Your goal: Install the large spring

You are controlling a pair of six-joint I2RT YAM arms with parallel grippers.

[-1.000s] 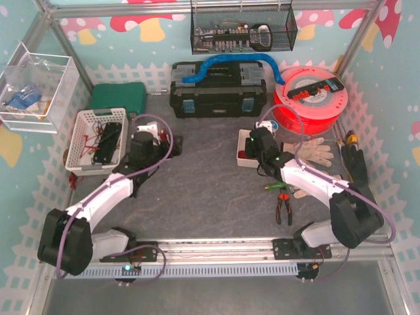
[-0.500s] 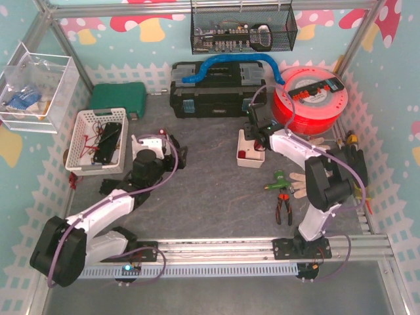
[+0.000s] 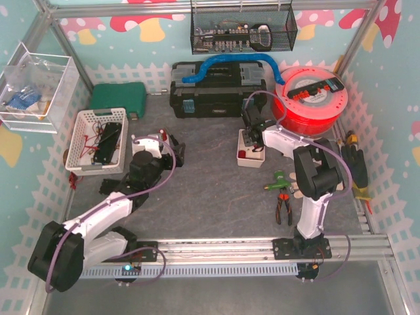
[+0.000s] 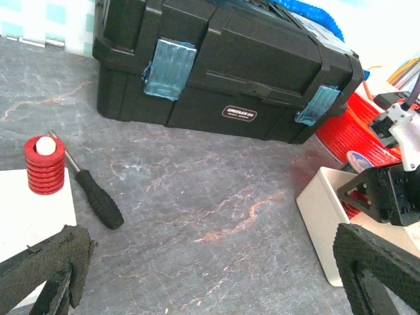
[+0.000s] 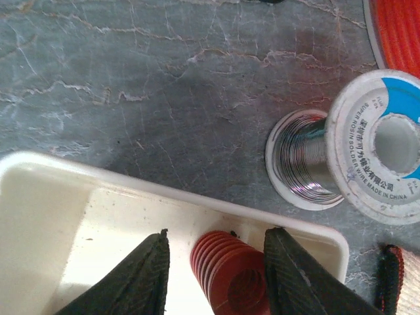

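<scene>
The large spring (image 5: 230, 275), a red ribbed coil, lies in the far corner of the white tray (image 5: 79, 216). My right gripper (image 5: 217, 236) is open, with one finger on each side of the spring and small gaps showing. In the top view the right gripper (image 3: 252, 134) covers the spring at the far end of the tray (image 3: 241, 161). My left gripper (image 4: 210, 243) is wide open and empty above the grey tabletop. To its left, a shorter red spring (image 4: 44, 165) sits on a white post on a white block (image 4: 29, 210). In the top view the left gripper (image 3: 169, 146) is beside that block (image 3: 146, 140).
A black screwdriver (image 4: 92, 187) lies by the block. A black toolbox (image 3: 218, 88) stands at the back, a red spool (image 3: 308, 98) to its right. A solder reel (image 5: 354, 154) lies just beyond the tray. Gloves (image 3: 318, 152), pliers (image 3: 283, 207) and a white basket (image 3: 98, 139) flank the work area.
My right arm has swung round to the far end of the tray, with its open fingers now on either side of the spring. My left wrist has drawn back slightly from the white block.
</scene>
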